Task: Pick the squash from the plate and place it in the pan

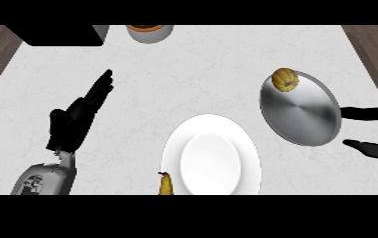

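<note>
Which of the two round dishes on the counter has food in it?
The grey metal pan at right: the squash sits at its far rim. The white plate holds nothing.

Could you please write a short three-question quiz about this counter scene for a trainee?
1. True or false: the squash lies on the white plate.
2. Which item lies just left of the plate's lower edge? A) yellow pear B) spoon C) cup
3. Fill in: the left hand hovers over the counter with its fingers ____.

Key
1. False: it sits in the grey pan, near the far rim.
2. A
3. Straight, so open. At the right edge only dark parts show, so the right hand cannot be judged.
</note>
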Action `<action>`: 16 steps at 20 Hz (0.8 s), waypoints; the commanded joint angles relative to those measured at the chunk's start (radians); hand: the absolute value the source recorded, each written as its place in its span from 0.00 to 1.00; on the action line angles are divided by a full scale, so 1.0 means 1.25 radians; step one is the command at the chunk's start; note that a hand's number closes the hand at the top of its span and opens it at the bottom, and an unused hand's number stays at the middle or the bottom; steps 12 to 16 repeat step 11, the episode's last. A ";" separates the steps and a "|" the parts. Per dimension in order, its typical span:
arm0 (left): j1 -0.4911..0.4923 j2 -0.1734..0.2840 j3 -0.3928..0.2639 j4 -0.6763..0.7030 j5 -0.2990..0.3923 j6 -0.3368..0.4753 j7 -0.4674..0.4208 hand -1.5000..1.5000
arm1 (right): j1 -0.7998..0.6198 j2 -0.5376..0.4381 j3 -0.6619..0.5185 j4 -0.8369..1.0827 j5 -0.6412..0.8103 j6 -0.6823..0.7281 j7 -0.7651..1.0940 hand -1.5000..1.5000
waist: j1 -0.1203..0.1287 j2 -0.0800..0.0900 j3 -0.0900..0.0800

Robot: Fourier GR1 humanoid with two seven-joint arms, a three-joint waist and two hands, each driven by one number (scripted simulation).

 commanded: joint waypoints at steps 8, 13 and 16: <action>-0.037 0.014 0.056 -0.007 0.017 -0.040 0.030 0.50 | 0.200 0.063 0.035 -0.170 -0.035 0.023 -0.094 0.00 | -0.007 -0.002 -0.001; 0.068 -0.022 0.018 -0.067 -0.016 -0.025 0.000 0.50 | 0.262 0.078 0.037 -0.272 -0.063 0.006 -0.039 0.00 | -0.005 -0.003 -0.001; 0.068 -0.022 0.018 -0.067 -0.016 -0.025 0.000 0.50 | 0.262 0.078 0.037 -0.272 -0.063 0.006 -0.039 0.00 | -0.005 -0.003 -0.001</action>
